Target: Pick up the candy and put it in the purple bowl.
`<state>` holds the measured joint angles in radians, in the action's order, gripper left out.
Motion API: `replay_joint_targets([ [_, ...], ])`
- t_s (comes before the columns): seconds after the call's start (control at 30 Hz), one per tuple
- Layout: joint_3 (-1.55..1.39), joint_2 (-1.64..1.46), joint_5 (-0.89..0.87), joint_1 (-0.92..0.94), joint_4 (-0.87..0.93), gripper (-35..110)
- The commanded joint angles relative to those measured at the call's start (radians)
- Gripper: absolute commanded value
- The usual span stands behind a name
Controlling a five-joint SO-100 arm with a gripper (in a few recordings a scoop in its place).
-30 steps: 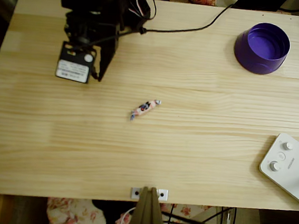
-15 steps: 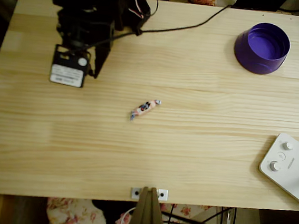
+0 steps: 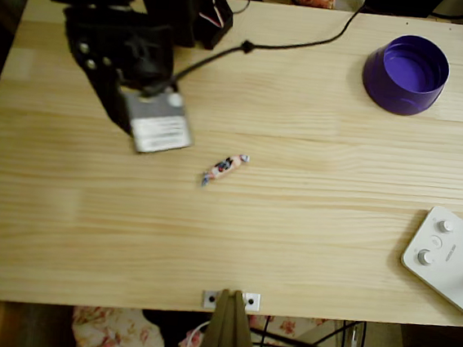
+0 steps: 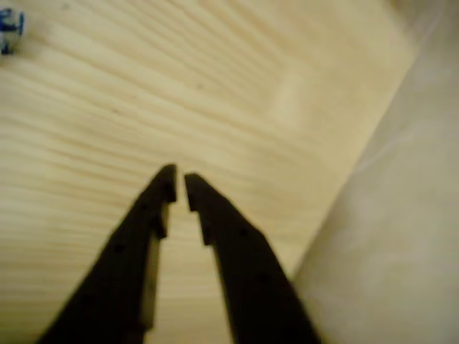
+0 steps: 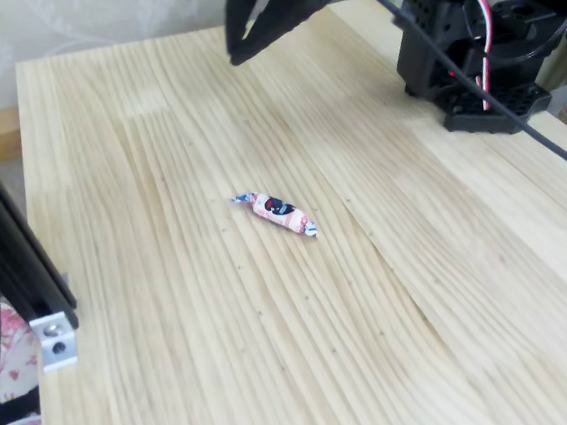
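Observation:
The candy (image 3: 224, 169), a small pinkish wrapped sweet with dark marks and twisted ends, lies flat near the middle of the wooden table (image 3: 289, 253); the fixed view shows the candy (image 5: 275, 211) too. The purple bowl (image 3: 406, 74) stands at the table's far right corner in the overhead view. My black gripper (image 4: 179, 179) hovers above bare wood, its fingers almost touching with nothing between them. In the fixed view the gripper (image 5: 238, 51) hangs well above and beyond the candy. In the wrist view a blurred bit of the candy (image 4: 8, 29) peeks in at the top left edge.
A white device with knobs (image 3: 449, 258) sits at the table's right front corner. The arm's base (image 5: 478, 43) and a black cable (image 3: 293, 42) occupy the back edge. The wrist with its white label (image 3: 161, 126) hangs left of the candy in the overhead view.
The arm has swung its wrist rightward and toward the candy in the overhead view, turning as it went. The candy and bowl have not moved.

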<state>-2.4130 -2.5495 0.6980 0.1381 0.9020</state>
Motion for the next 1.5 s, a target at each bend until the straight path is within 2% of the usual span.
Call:
replay_joint_targets([
  [0.0,0.146,0.031,0.192,-0.023,0.003,-1],
  [0.3,0.305,0.186,0.422,-0.141,0.101,0],
  [0.6,0.337,0.265,0.64,-0.256,0.156,0],
  [0.73,0.337,0.288,0.68,-0.322,0.195,0],
  [1.0,0.357,0.373,0.781,-0.387,0.239,10],
  [1.2,0.371,0.457,0.877,-0.397,0.201,15],
  [1.37,0.448,0.56,0.899,-0.402,0.193,18],
  [1.47,0.522,0.614,0.896,-0.414,0.253,20],
])
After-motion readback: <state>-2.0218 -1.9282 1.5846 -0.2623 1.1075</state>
